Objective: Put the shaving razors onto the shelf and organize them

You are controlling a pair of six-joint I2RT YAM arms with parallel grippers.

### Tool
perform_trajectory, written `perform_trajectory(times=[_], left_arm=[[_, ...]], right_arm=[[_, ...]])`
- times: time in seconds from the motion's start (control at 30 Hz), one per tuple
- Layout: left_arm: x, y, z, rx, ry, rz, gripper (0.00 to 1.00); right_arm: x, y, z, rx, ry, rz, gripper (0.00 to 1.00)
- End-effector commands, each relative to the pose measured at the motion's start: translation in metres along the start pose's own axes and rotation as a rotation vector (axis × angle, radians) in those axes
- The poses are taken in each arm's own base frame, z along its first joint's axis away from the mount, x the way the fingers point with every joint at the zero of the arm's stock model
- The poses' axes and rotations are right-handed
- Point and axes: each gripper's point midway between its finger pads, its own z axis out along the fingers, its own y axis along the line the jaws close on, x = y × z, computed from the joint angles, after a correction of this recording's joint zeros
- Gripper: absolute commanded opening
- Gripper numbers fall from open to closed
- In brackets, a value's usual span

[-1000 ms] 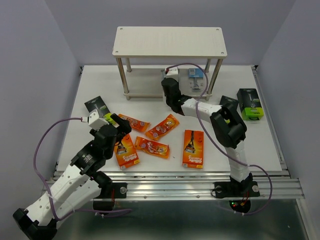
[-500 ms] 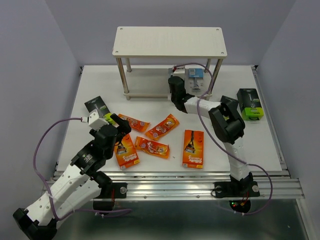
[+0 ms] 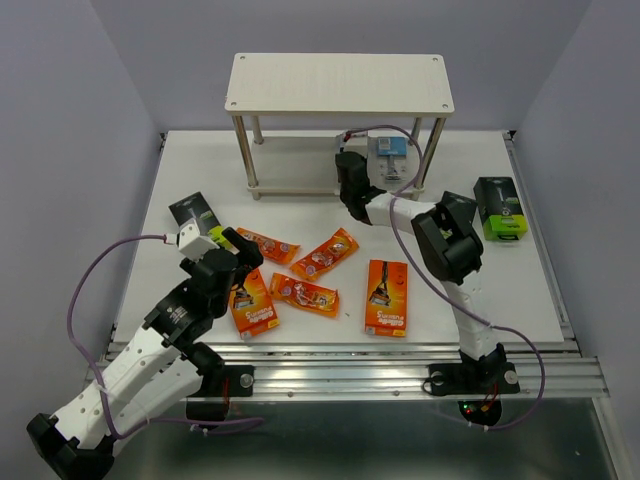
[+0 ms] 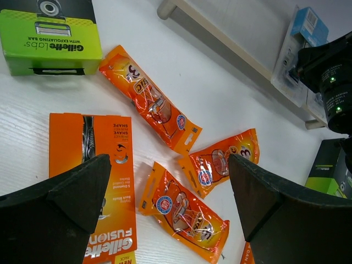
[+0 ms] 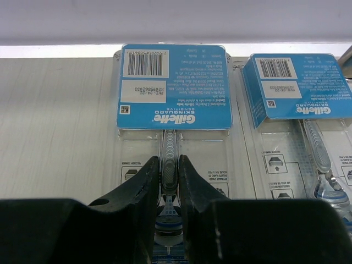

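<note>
The right gripper (image 5: 169, 163) pinches the raised spine of a blister pack (image 5: 173, 88) lying flat on the lower board of the shelf (image 5: 55, 126), long axis running to 12 o'clock, a second pack (image 5: 300, 82) just beside at 3 o'clock

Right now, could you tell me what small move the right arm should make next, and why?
Probably open the right pincer: it pinches the blister pack, which seems to lie flat on the shelf's lower board beside a second pack.
</note>
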Motion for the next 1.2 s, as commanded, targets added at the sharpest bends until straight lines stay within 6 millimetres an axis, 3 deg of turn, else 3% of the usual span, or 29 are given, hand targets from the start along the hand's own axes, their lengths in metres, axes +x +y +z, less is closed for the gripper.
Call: perform_trajectory(times=[0.0,0.37,0.9,1.17], left_arm=[[-0.017,-0.003,-0.003,-0.011,-0.052,-0.024,0.99],[-0.016,-0.002,-0.001,-0.019,-0.051,-0.022,0.99],[-0.016,-0.002,-0.001,-0.024,-0.051,-0.02,0.99],[-0.015,-0.002,0.0,-0.027,-0.049,-0.016,0.99]], right_arm=[[-0.021,-0.006,0.014,0.026,-0.071,0.046,0.09],[-0.012,-0.001,0.02,-0.047,-0.05,0.007,0.12],[-0.007,-0.013,0.026,-0.025,-0.042,-0.001,0.17],[-0.007,-0.009,0.025,-0.047,-0.035,0.0,0.29]])
